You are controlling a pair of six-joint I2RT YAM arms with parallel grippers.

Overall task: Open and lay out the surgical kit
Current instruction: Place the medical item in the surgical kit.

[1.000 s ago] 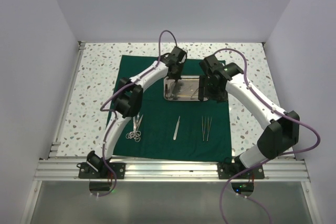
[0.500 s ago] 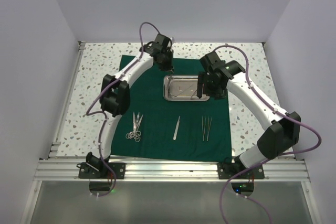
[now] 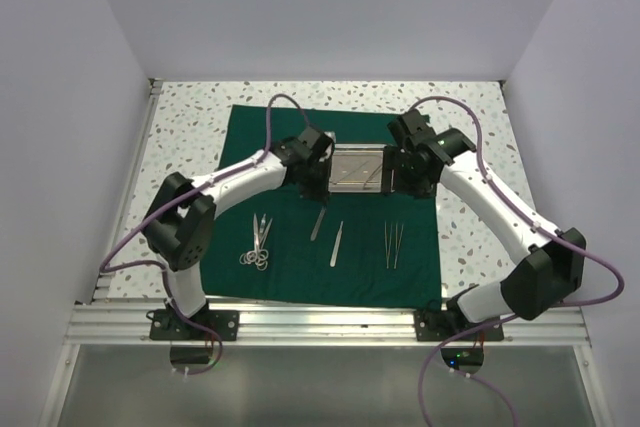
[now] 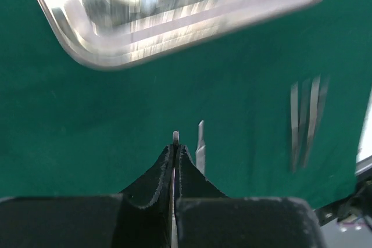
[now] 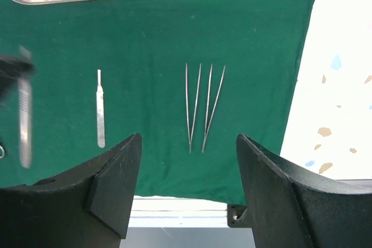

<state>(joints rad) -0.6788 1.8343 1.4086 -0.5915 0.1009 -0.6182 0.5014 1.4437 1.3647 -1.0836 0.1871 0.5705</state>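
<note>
The dark green drape (image 3: 290, 267) lies spread flat. The steel tray (image 3: 372, 159) sits on its far half, with a thin steel instrument inside. My left gripper (image 3: 318, 193) is just in front of the tray's left end. It is shut on a slim flat steel instrument (image 3: 317, 223), whose tip shows past the jaws (image 4: 175, 136). My right gripper (image 3: 398, 179) is open and empty over the tray's right end. Scissors (image 3: 259, 244), a steel handle (image 3: 337, 244) and two tweezers (image 3: 393, 245) lie in a row on the near half.
The right wrist view shows the handle (image 5: 100, 108), the tweezers (image 5: 200, 105) and the drape's right edge over speckled table (image 5: 343, 56). White walls enclose the table. An aluminium rail (image 3: 320, 322) runs along the near edge.
My left arm swung from the tray's far left corner down to the tray's near left side, and it now holds a slim steel instrument. My right gripper shifted slightly.
</note>
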